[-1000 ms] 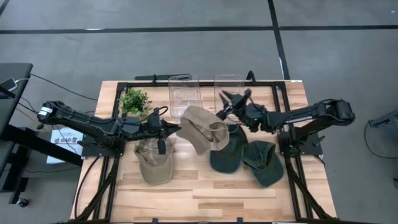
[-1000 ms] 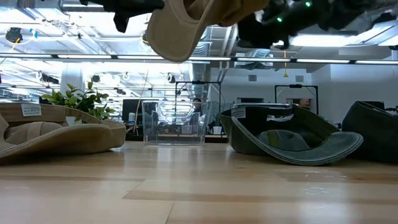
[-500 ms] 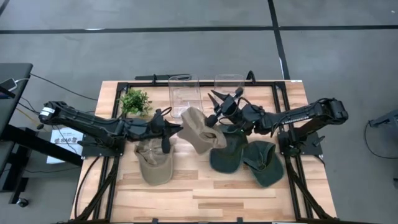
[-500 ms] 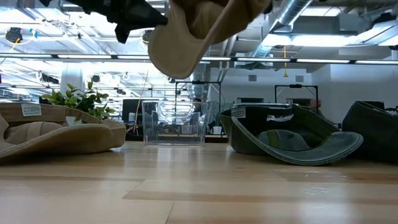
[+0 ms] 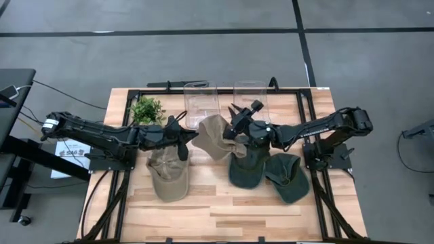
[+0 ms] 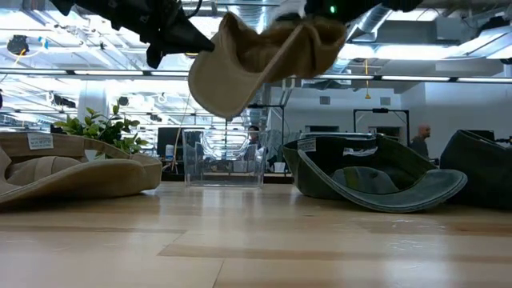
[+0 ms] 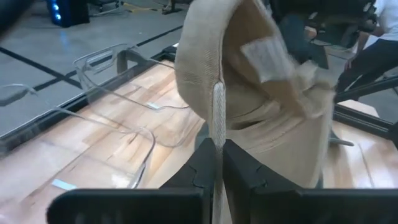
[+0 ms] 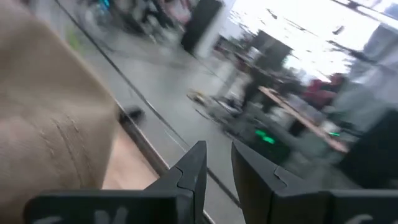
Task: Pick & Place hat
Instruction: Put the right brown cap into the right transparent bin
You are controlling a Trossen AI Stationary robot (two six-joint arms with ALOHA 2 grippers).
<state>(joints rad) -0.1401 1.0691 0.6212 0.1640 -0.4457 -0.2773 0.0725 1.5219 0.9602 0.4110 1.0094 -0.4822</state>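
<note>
Since a second ago we see the right gripper (image 5: 234,115) shift a little closer to the raised tan hat (image 5: 215,136), which has folded in on itself and dropped a little lower over the table (image 5: 224,210). We go from there by size. On the boards lie a second tan hat (image 5: 167,177) at front left and two dark green hats, one (image 5: 247,167) near the middle and one (image 5: 287,177) to its right, all resting flat. Behind them stand two clear bins (image 5: 201,100) at the far edge, with a small potted plant (image 5: 146,110) beside the left one. Our left gripper (image 5: 184,139) holds the tan hat in the air between the two arms; in the left wrist view its fingers (image 7: 200,168) are pinched on the hat's seamed edge. The right gripper sits at the hat's other side, its fingers (image 8: 193,165) a narrow gap apart and holding nothing we can see.
</note>
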